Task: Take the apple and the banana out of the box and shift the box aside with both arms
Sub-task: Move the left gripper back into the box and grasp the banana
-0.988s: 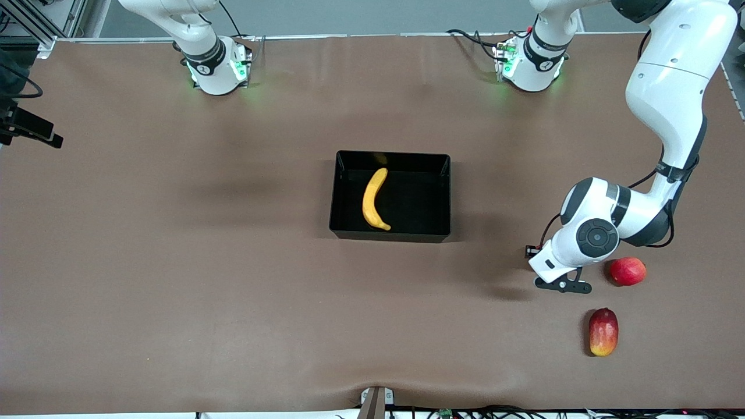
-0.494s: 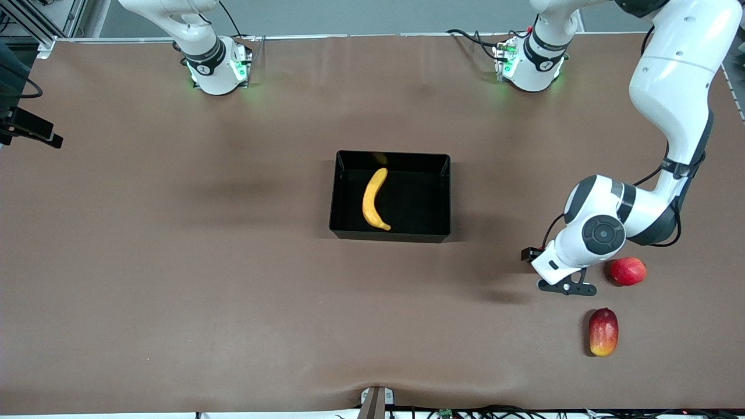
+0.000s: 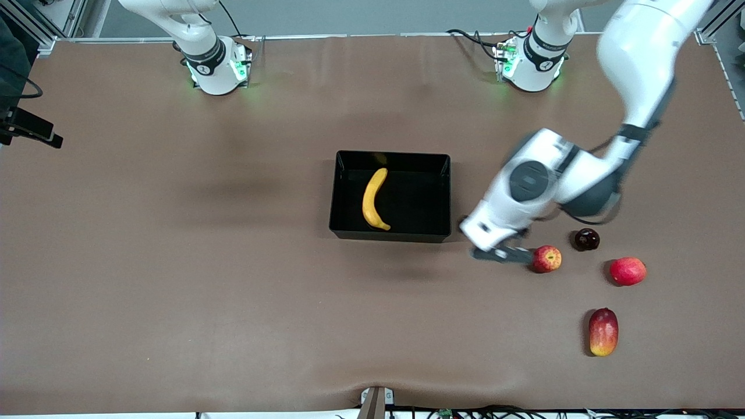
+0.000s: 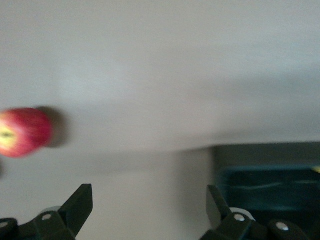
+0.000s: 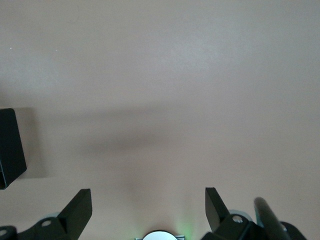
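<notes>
Between box and apple, left gripper well above the table, jaws spread, empty.

Evenly and brightly lit from overhead across the brown tabletop, with no hard glare. Soft, diffuse shadows only: a broad faint one on the tabletop toward the right arm's end, a darker smudge just nearer the front camera than the box, small tight ones hugging each fruit. Glossy sheen on the box walls, a faint yellow reflection of the banana at the rim. Green glow at both arm bases. Heavy motion blur on the left arm's forearm and left hand in the front view. Left wrist view smeared throughout, the apple soft-edged, colours washed pale. Right wrist view sharper, one faint shadow band across it.
</notes>
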Robot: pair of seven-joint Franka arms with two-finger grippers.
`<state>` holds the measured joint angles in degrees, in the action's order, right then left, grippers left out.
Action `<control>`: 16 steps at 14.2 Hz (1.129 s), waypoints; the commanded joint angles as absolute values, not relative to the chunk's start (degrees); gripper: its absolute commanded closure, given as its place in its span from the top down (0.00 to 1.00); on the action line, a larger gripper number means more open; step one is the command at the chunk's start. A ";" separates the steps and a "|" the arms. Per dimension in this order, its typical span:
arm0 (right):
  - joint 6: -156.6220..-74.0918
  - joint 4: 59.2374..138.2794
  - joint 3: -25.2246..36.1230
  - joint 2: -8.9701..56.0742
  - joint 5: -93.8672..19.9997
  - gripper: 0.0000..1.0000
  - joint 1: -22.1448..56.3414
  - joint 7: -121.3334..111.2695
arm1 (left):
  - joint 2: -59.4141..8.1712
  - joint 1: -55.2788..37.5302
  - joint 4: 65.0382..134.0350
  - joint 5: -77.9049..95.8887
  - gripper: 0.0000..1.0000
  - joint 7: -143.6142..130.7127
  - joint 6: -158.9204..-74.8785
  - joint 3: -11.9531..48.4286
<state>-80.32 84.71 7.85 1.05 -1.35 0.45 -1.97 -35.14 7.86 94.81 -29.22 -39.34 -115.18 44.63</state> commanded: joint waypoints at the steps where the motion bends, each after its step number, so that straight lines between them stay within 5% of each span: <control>1: -80.16 84.20 6.94 1.23 -1.93 1.00 -0.88 -1.84 | -38.14 -1.02 92.38 -29.36 1.00 -48.56 -114.96 44.21; 6: -79.72 84.29 6.86 2.10 -2.72 1.00 -0.62 -1.93 | -45.43 -12.81 86.23 -29.36 1.00 -58.18 -117.33 41.76; 14: -79.89 84.11 6.59 5.36 -2.81 1.00 0.88 -3.07 | -51.50 -23.37 86.22 -29.53 1.00 -60.03 -129.63 32.00; 15: -79.98 84.02 6.50 5.36 -3.51 1.00 0.97 -4.03 | -52.29 -23.38 86.22 -29.62 0.95 -59.86 -130.42 31.73; 16: -79.89 84.28 6.59 5.27 -4.91 1.00 1.23 -4.04 | -52.47 -23.38 86.22 -29.79 0.76 -59.24 -130.52 31.73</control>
<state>-80.18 84.95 6.55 4.92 -2.46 1.29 -2.99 -51.23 -22.84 87.55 -29.21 -58.91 -129.30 32.44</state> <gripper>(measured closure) 0.000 0.040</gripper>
